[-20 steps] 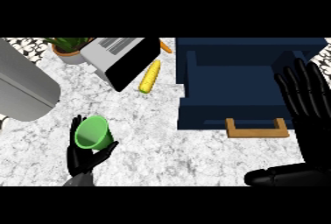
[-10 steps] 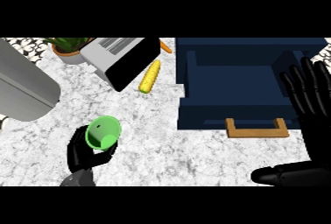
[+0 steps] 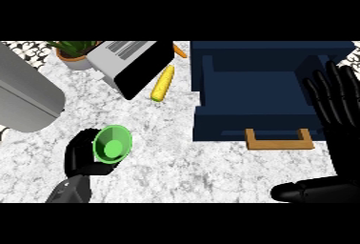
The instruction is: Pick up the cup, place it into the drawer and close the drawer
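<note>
While the robot's left hand (image 3: pixel 79 159) has its fingers curled round the small bright-green plastic cup (image 3: pixel 112 144), the cup sits toward the near left corner of the white marbled counter (image 3: pixel 183 167), mouth turned up toward the head view. I cannot tell whether its base has left the surface.

The open navy-blue drawer (image 3: pixel 225 121) with the tan wooden handle (image 3: pixel 277 140) lies well apart from the cup, toward the counter's right edge, so the carry must cross bare counter. The main risk, as I judge it, is a low carry. The cup's base could strike the drawer's left or front wall and twist out of the fingers.

A path swung too far toward the far edge could also knock the yellow corn cob (image 3: pixel 163 83), which lies just beside the drawer's left wall.

The right hand (image 3: pixel 337 107) rests open, fingers straight, over the drawer's right side. A cup let go from high up could tip on landing and roll inside as the drawer closes.
</note>
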